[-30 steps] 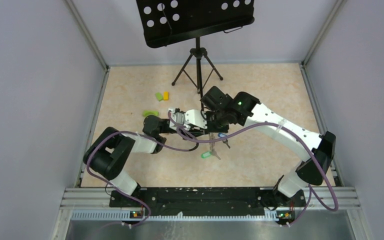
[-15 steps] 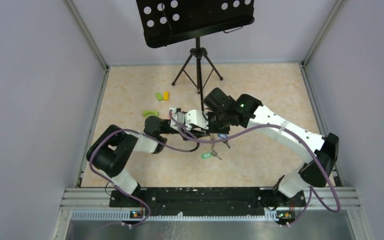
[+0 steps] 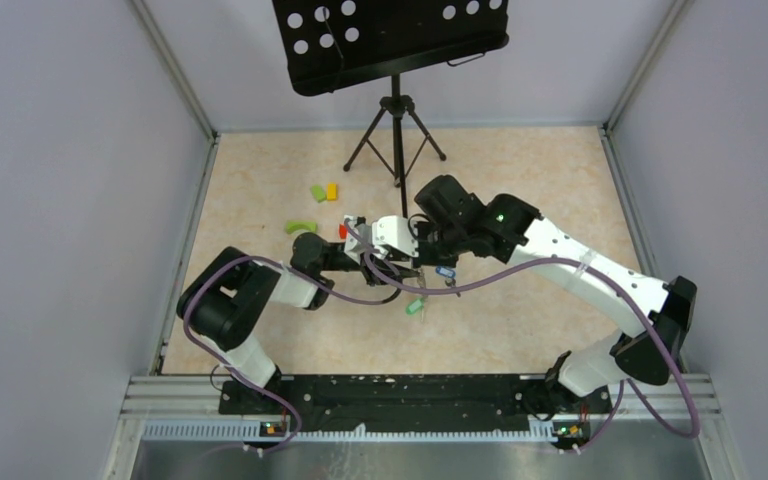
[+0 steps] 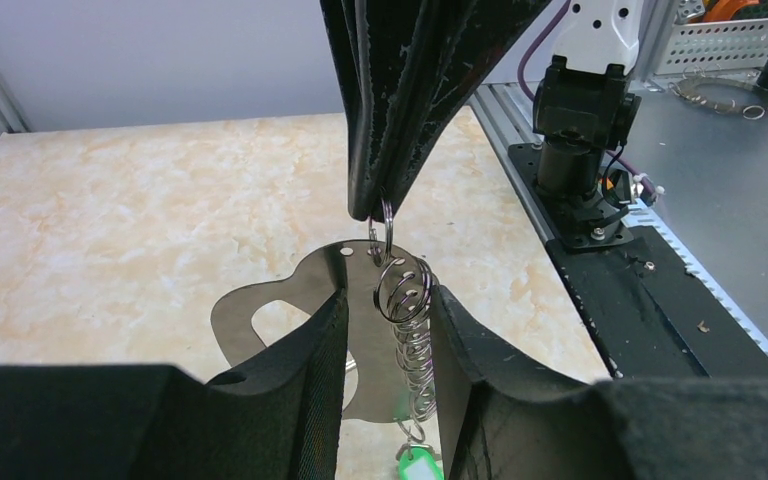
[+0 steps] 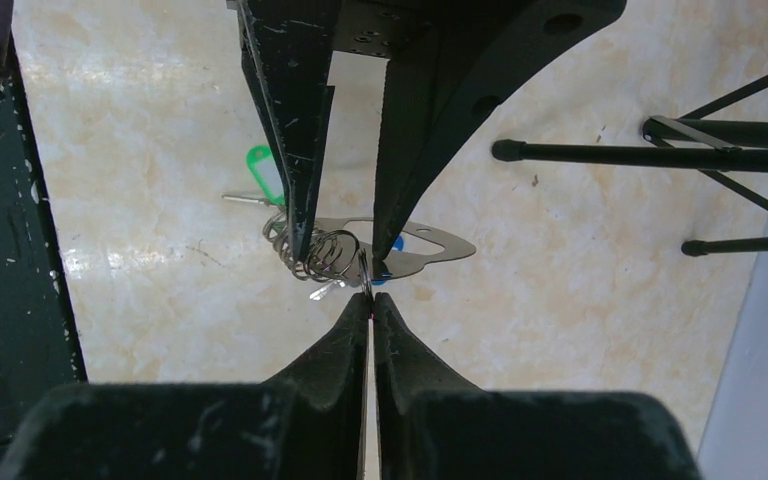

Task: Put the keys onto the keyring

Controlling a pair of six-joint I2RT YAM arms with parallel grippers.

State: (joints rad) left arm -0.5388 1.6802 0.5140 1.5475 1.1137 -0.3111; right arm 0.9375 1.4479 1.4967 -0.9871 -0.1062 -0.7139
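Observation:
The keyring (image 4: 260, 312) is a flat grey metal loop with a coil of metal rings (image 4: 407, 300) along one side. My left gripper (image 4: 388, 300) is part open around it, and the coil lies between its fingers. My right gripper (image 5: 370, 298) is shut on a small ring (image 5: 363, 268) at the keyring's top edge. The green-tagged key (image 3: 415, 306) hangs below the coil, its tag also showing in the right wrist view (image 5: 260, 160). The blue tag (image 5: 392, 243) peeks from behind the keyring (image 5: 430, 245). Both grippers meet at mid-table (image 3: 418, 258).
A black music stand on a tripod (image 3: 396, 130) stands at the back; its legs (image 5: 660, 153) lie close to the right. Loose green (image 3: 317, 192), yellow (image 3: 331, 190), green (image 3: 300, 226) and red (image 3: 343, 230) blocks lie at left. The right arm's base (image 4: 580, 150) sits on the near rail.
Both grippers have turned slightly with the keyring between them. The green tag has risen a little. The red block now shows behind the left wrist.

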